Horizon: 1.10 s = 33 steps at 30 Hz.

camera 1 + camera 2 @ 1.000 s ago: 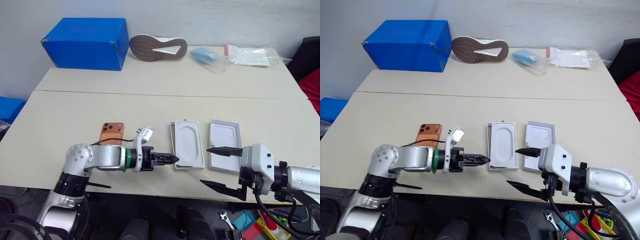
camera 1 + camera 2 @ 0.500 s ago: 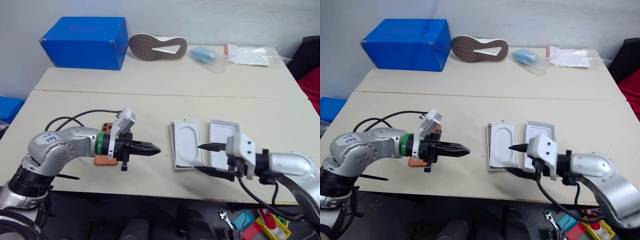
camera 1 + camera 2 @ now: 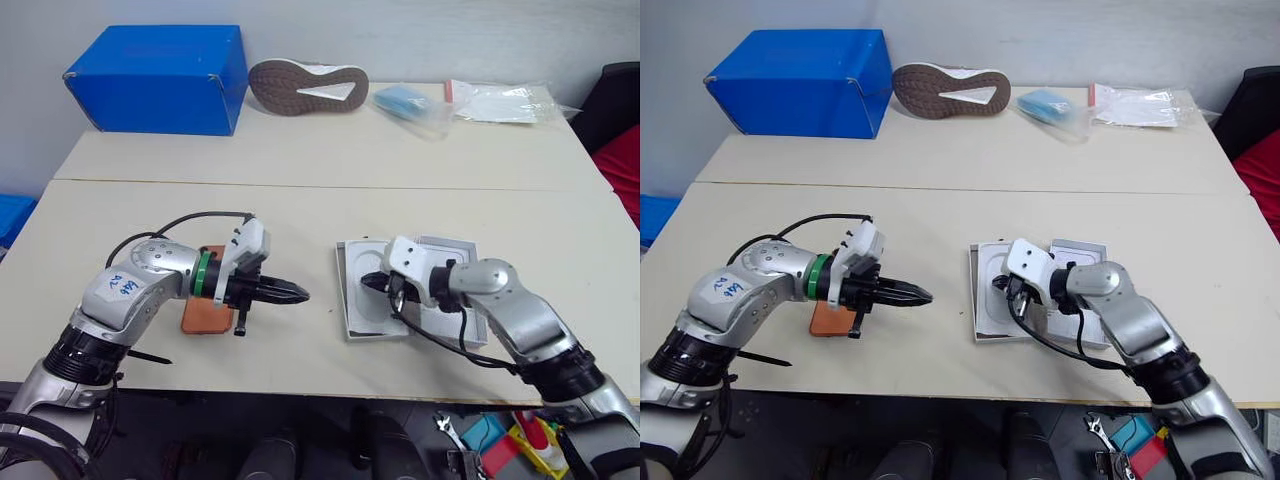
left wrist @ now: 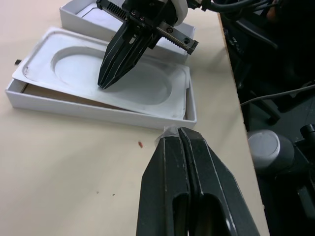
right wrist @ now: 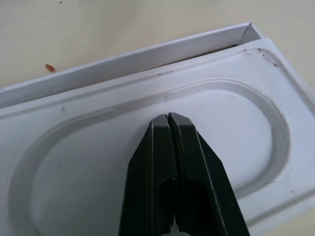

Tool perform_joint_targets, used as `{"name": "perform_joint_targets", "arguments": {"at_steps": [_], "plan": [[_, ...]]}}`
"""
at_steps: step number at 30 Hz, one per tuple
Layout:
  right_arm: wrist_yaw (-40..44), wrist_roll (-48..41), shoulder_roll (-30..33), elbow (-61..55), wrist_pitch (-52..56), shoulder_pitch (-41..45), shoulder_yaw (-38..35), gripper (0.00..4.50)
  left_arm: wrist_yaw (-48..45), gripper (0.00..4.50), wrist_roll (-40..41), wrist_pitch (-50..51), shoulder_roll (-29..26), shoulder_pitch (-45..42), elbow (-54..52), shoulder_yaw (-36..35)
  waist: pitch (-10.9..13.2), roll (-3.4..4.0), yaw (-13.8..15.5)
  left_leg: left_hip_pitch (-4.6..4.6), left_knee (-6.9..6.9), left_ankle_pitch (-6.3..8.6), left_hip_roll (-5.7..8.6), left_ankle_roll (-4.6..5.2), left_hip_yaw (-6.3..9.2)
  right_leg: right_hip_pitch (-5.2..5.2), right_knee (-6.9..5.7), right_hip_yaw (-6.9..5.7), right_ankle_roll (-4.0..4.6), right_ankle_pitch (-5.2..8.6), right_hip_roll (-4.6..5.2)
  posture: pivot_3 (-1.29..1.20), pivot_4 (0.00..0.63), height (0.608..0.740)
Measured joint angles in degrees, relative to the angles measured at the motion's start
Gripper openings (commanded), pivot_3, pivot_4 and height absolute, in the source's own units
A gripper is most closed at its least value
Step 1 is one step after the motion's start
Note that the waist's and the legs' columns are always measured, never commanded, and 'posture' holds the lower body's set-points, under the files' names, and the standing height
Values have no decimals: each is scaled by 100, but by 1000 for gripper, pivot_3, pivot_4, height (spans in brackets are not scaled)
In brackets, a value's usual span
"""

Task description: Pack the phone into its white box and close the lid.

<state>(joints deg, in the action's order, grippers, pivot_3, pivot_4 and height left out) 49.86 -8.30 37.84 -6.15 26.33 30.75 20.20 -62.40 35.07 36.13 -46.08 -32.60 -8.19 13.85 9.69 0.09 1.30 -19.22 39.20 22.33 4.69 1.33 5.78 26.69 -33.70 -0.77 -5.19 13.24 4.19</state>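
The orange phone point(image 3: 203, 318) lies flat on the table, partly hidden under my left wrist. My left gripper point(image 3: 298, 294) is shut and empty, pointing at the white box point(image 3: 343, 300) from a short gap to its left. A flat white insert point(image 4: 147, 91) with an oval recess lies tilted on top of that box. My right gripper point(image 5: 167, 118) is shut with nothing in it. Its tips rest at or just above the recess; I cannot tell if they touch. The lid point(image 3: 447, 246) lies open side up just right of the box, partly behind my right arm.
On the far table stand a big blue box point(image 3: 155, 65), a shoe point(image 3: 305, 78) on its side, a blue packet in clear wrap point(image 3: 405, 100) and a plastic bag of papers point(image 3: 500, 102). The table's front edge runs close below the box and phone.
My right gripper came in from the table's front edge to over the insert and shut. My left gripper rolled and drew back leftward from the box's edge.
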Motion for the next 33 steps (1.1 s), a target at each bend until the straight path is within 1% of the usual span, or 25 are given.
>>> {"name": "perform_joint_targets", "arguments": {"at_steps": [4, 8, 15, 18, 22, 24, 28, 31, 33], "plan": [[448, 6, 1, -189, -32, -69, 202, 24, -25, 0, -170, -1, 42, 0, 1, -102, 0, 0, 3, -1, 2, 0, 1, 1, 0, -1, 0, 0, -1, 0, 1, 0, 150, 740], [761, -62, 30, -581, -9, -239, 203, 24, -33, 0, -262, 5, 121, 0, 2, -172, 0, 0, 4, -1, 3, 0, 1, 1, 0, -2, -4, 1, -1, 0, 1, 0, 150, 740], [810, -9, 27, -486, -4, -72, 131, 24, -78, 0, -381, 10, 252, 3, 2, -212, 0, 0, -9, 2, 7, 0, 1, 0, -1, -1, -11, 2, -1, -1, 0, 0, 150, 740], [806, -160, -13, -503, 57, 93, -177, 24, -57, 0, -392, 72, 276, 15, 3, -255, 0, 0, -8, 2, 7, 0, 1, 0, 0, -1, -11, 2, -1, -1, 0, 0, 150, 740], [845, -615, -39, -786, 240, 92, -644, 24, 62, 0, -320, 563, 238, 74, 9, -438, 0, 0, -3, 1, 7, 0, 0, 0, 1, -1, -11, 1, -1, -1, 0, 0, 150, 740], [851, -923, -46, -1081, 264, -43, -930, 24, 107, 0, -87, 1071, 132, 208, 24, -695, 0, 0, -6, 1, 6, 0, 0, 0, 1, -1, -11, 1, -1, -1, 0, 0, 150, 740], [832, -1202, -38, -1460, 382, -288, -1119, 24, 153, 0, 350, 1873, -168, 539, 227, -1359, 0, 0, -24, 3, 7, 0, -2, 0, 1, -1, -15, 2, -1, 0, -1, 0, 150, 740], [840, -1265, -20, -1626, 401, -427, -1117, 0, 95, 569, 594, 2282, -470, 759, 382, -1798, 0, 0, -18, 4, 7, 0, -1, 0, 1, -1, -16, 3, -1, 0, -1, 0, 150, 740], [853, -1265, -24, -1643, 398, -421, -1050, 0, -14, 1200, 671, 2436, -738, 881, 717, -2085, 0, 0, -34, 6, 7, 0, -1, 0, -1, -1, -18, 3, -1, 0, -2, 0, 150, 740]]}}
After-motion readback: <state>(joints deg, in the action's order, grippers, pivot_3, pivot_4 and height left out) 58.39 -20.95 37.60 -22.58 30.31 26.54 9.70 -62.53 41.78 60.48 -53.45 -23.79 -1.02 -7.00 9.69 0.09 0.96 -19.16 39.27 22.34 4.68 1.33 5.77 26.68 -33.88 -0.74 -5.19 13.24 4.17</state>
